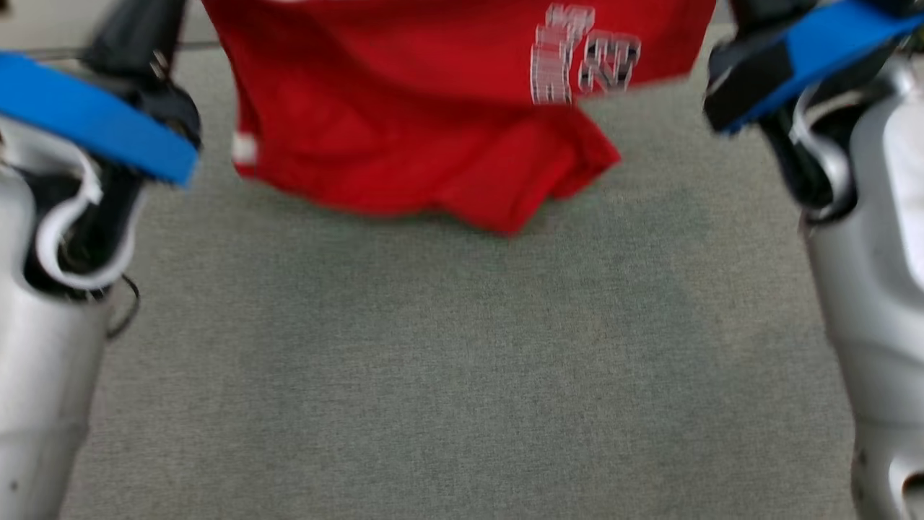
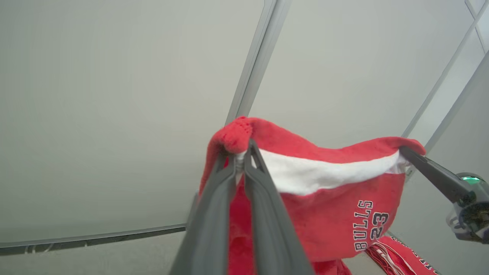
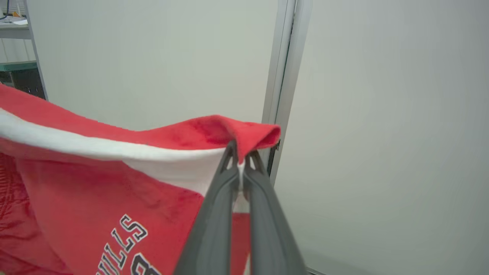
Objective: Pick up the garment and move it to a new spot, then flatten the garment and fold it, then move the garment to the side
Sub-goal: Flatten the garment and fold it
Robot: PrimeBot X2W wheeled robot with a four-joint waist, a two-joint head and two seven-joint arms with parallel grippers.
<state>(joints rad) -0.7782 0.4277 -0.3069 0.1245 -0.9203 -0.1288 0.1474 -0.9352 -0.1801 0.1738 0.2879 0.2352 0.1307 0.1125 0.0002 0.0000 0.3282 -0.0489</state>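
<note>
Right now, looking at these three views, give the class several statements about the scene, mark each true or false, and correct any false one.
1. The left gripper and right gripper are both shut on the garment. True.
2. The garment is blue. False: it is red with a white band.
3. Its lettering reads BULLS 23. True.
4. The garment lies folded flat. False: it hangs stretched between the grippers.

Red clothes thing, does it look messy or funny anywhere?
A little. The left gripper and right gripper hold the red garment up by its top edge, but its bottom hangs bunched and lopsided, not flat.
</note>
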